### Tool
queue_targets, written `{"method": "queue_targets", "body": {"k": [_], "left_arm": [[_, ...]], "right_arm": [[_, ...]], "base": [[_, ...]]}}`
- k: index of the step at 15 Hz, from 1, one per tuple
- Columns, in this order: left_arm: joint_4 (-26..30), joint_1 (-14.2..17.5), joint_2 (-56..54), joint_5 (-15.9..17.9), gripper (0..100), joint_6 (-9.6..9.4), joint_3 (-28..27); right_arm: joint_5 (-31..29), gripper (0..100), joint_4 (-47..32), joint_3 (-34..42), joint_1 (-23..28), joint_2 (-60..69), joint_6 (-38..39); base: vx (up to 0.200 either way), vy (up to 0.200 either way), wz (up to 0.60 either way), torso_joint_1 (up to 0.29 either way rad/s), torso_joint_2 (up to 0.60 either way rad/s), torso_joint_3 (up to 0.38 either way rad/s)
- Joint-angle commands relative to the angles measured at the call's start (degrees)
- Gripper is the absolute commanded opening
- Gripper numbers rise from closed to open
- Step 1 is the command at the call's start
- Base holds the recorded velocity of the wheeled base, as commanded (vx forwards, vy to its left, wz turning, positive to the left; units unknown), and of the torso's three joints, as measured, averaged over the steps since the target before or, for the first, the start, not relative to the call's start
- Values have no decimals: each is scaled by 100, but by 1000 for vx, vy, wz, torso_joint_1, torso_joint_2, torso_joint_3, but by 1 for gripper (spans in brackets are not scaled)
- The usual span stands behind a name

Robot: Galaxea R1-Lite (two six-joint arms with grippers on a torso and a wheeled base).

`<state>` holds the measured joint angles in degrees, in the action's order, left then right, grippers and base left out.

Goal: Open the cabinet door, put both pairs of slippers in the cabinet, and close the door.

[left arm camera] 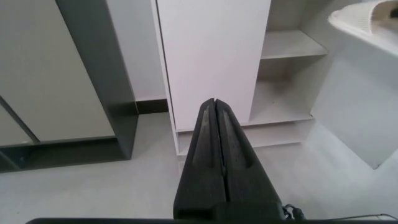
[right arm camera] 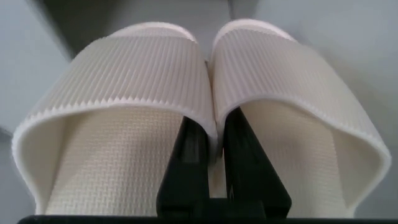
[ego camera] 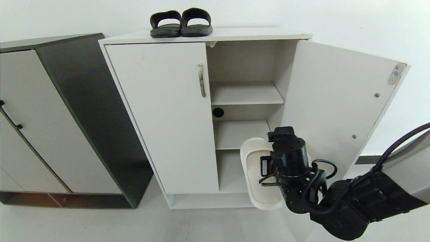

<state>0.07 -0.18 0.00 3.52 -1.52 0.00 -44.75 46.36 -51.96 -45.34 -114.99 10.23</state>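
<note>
A: right gripper (right arm camera: 214, 127) status?
B: clamped on white slippers (ego camera: 257, 183), pinching both inner strap edges, just in front of open cabinet (ego camera: 245, 94) at lower shelf level
A: left gripper (left arm camera: 214, 112)?
B: fingers pressed together, nothing held. black slippers (ego camera: 181, 23) sit on cabinet top

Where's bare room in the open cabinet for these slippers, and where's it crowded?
Bare: upper shelf, middle shelf and bottom shelf, between the closed left door and open right door. Crowded: the cabinet top at its left, under the black slippers; white slippers hang before the bottom shelf.
</note>
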Motion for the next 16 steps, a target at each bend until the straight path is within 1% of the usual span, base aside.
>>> {"method": "queue_targets", "body": {"k": [1,4,8,10,11,13,15,16], "left_arm": [[1,1,9,-1,0,3,0],[1,1,9,-1,0,3,0],[1,1,9,-1,0,3,0],[1,1,9,-1,0,3,0],[1,1,9,-1,0,3,0],[1,1,9,-1,0,3,0],[1,1,9,-1,0,3,0],[1,1,9,-1,0,3,0]], "right_arm": [[10,0,128,-78,166,-322,-12],[19,0,224,-78,333,-463,-21],[19,0,286,-78,333,-454,-21],[125,0,514,-60,192,-427,-30],[292,0,541,-60,113,-427,-30],[643,0,541,-227,60,-568,-91],[687,0,541,-728,51,-946,-232],[687,0,541,-825,51,-1069,-232]], "base": [[0,0,0,0,0,0],[0,0,0,0,0,0],[0,0,0,0,0,0],[0,0,0,0,0,0],[0,0,0,0,0,0],[0,0,0,0,0,0],[0,0,0,0,0,0],[0,0,0,0,0,0]]}}
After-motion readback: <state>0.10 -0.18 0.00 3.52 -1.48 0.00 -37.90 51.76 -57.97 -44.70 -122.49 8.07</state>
